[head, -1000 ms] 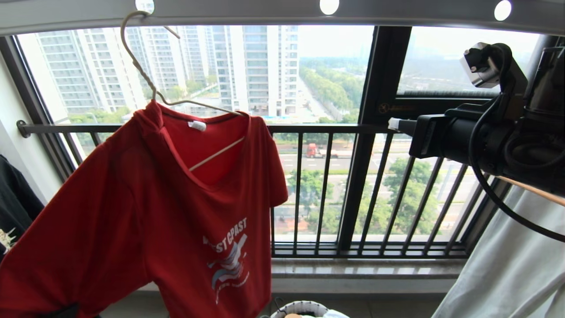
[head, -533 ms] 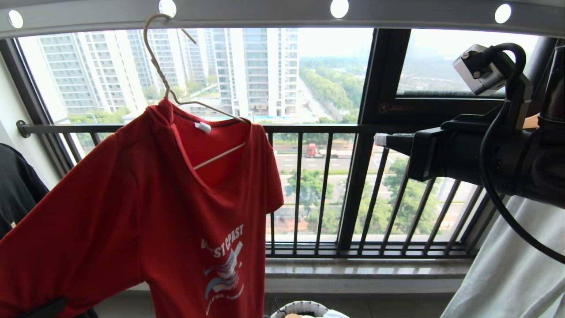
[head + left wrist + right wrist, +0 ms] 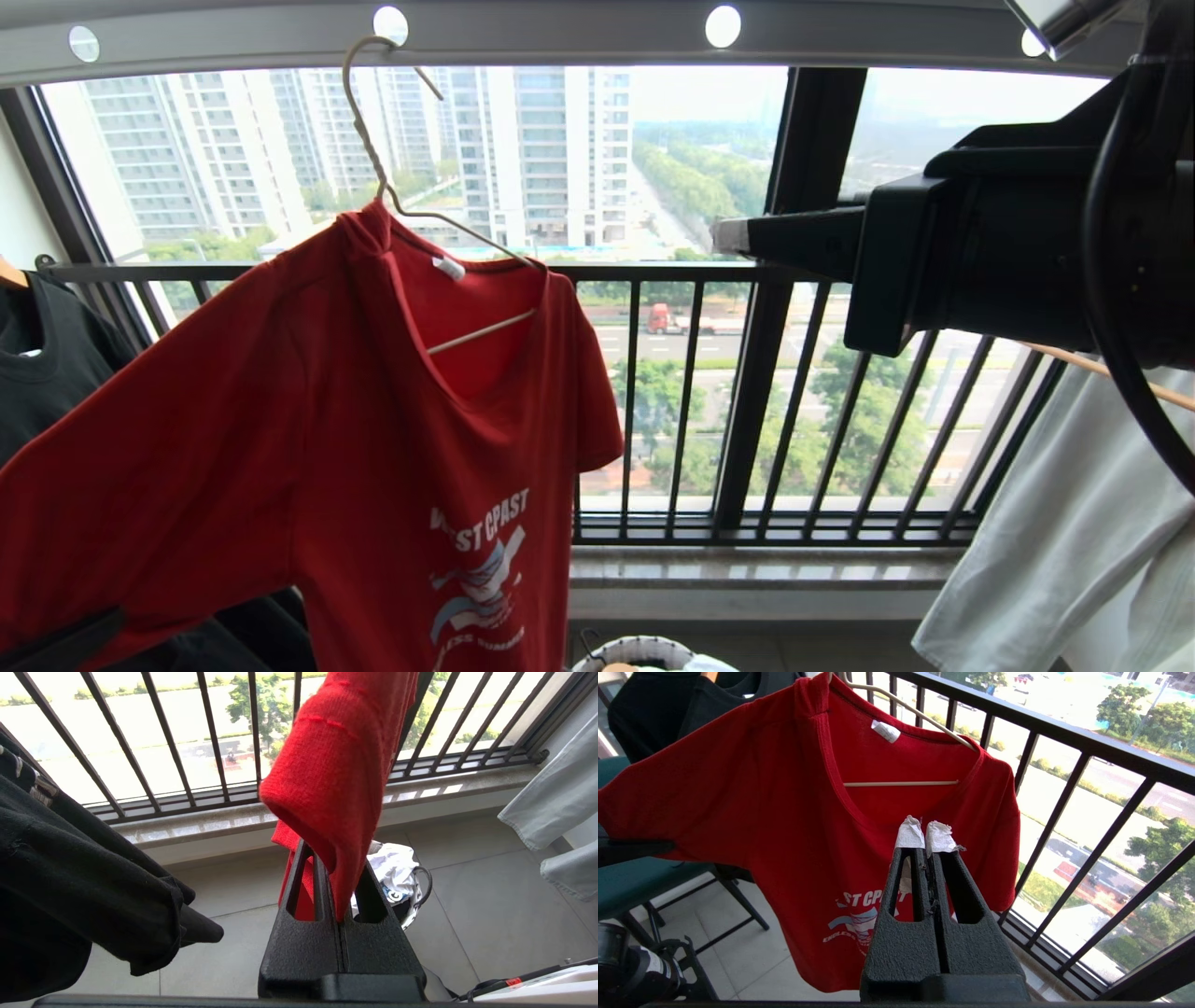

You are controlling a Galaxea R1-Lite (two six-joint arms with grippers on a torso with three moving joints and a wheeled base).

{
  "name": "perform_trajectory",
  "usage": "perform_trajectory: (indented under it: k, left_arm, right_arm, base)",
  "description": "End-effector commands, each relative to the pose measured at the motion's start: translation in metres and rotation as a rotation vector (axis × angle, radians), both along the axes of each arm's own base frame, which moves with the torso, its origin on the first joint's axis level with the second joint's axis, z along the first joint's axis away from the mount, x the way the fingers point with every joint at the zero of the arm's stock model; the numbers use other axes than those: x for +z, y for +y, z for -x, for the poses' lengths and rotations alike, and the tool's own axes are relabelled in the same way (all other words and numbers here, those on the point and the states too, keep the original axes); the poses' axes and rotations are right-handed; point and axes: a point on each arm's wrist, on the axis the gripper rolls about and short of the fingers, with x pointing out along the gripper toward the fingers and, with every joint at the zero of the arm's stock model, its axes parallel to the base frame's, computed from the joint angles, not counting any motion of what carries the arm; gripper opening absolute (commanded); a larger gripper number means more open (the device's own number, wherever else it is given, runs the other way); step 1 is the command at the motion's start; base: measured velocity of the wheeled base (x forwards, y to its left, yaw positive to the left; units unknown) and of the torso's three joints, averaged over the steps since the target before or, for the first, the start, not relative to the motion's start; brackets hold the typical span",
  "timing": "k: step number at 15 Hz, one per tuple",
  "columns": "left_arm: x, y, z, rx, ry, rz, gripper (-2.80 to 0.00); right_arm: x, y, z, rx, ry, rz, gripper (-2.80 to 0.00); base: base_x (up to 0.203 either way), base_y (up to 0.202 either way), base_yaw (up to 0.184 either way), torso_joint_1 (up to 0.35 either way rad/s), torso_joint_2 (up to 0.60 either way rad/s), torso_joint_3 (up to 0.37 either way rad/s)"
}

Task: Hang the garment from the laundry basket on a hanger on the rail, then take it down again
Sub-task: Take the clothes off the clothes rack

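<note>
Red T-shirt [image 3: 373,439] on wire hanger [image 3: 411,201], hooked in rail [image 3: 560,33] hole. Left gripper [image 3: 337,905] clamped on sleeve edge. Right gripper [image 3: 925,833] closed, empty – near the shirt front. Laundry basket [image 3: 638,651] below shirt – holds white fabric.

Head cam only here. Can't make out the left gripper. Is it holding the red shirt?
Observer: Yes. The left wrist view shows the left gripper with its jaws shut on a fold at the garment's edge.
Operator: Right one carrying anything?
Observer: No. The right gripper is shut and empty, its taped tips pointing at the shirt's chest, apart from the cloth.
Operator: Basket empty?
Observer: No. The laundry basket stands on the floor below with white cloth in it.
</note>
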Motion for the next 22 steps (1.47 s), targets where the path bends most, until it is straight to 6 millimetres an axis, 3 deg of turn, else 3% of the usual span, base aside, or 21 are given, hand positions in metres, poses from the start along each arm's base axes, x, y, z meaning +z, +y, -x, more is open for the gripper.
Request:
perform_trajectory:
  k: [1,2,3,10,16,22]
  left_arm:
    - [0.001,0.0,-0.001,0.0,0.002,0.001,-2.8]
    - [0.001,0.0,0.0,0.0,0.001,0.001,-2.8]
    - [0.001,0.0,0.0,0.0,-0.001,0.002,-2.8]
    - [0.001,0.0,0.0,-0.002,-0.002,0.001,-2.8]
    - [0.004,0.001,0.002,-0.004,-0.041,0.02,-2.8]
    - [0.006,0.001,0.012,-0.13,-0.077,0.066,-2.8]
  right_arm:
    - [0.004,0.034,-0.013,0.051,-0.013,0.049,-2.8]
    - [0.006,0.046,-0.016,0.07,-0.023,0.063,-2.8]
    - [0.007,0.058,-0.02,0.087,-0.032,0.075,0.0]
    - [0.021,0.114,-0.037,0.145,-0.103,0.09,0.0]
    - [0.001,0.154,-0.054,0.171,-0.222,0.11,0.0]
    - [-0.003,0.165,-0.062,0.16,-0.291,0.056,0.0]
  base:
    - [0.0,0.0,0.0,0.0,0.0,0.0]
    - [0.0,0.0,0.0,0.0,0.0,0.0]
    - [0.0,0.0,0.0,0.0,0.0,0.0]
    - [0.0,0.0,0.0,0.0,0.0,0.0]
    - [0.0,0.0,0.0,0.0,0.0,0.0]
    - [0.0,0.0,0.0,0.0,0.0,0.0]
